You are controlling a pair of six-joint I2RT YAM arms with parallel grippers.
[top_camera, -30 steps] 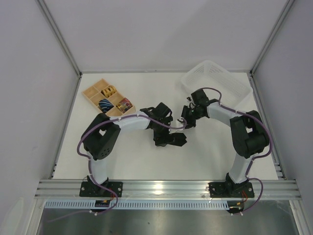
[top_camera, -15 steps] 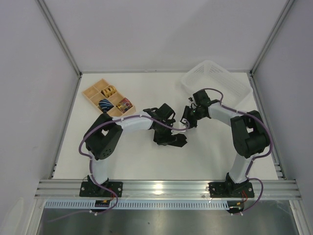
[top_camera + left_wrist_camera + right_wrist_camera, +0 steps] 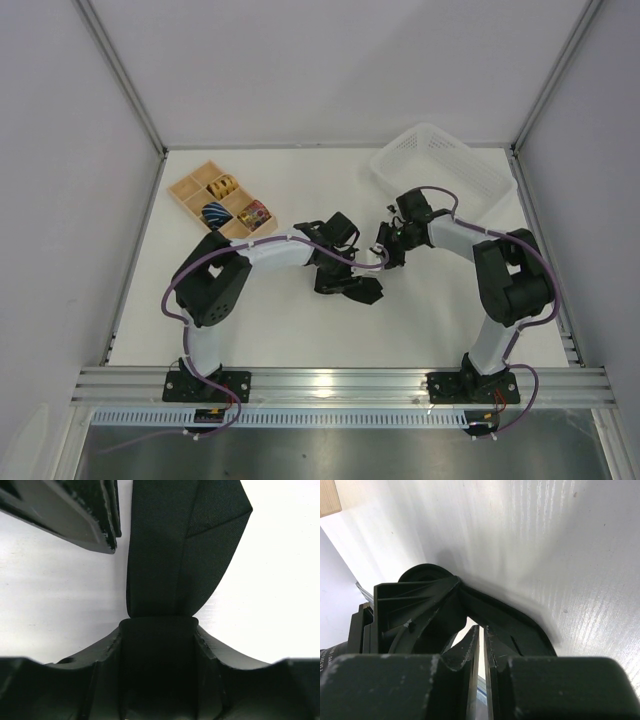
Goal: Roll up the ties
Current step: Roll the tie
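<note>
Roughly mid-table, the left gripper [image 3: 159, 630] pinches the black tie [image 3: 170, 550], its folded strip running out flat over the white table [image 3: 280, 590]; just beside it, the right gripper [image 3: 482, 650] has its fingers pressed almost together.

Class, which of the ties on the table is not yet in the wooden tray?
The black tie, held by the left gripper at mid-table; the gold tie, blue tie and multicoloured tie sit coiled in the wooden tray.
</note>
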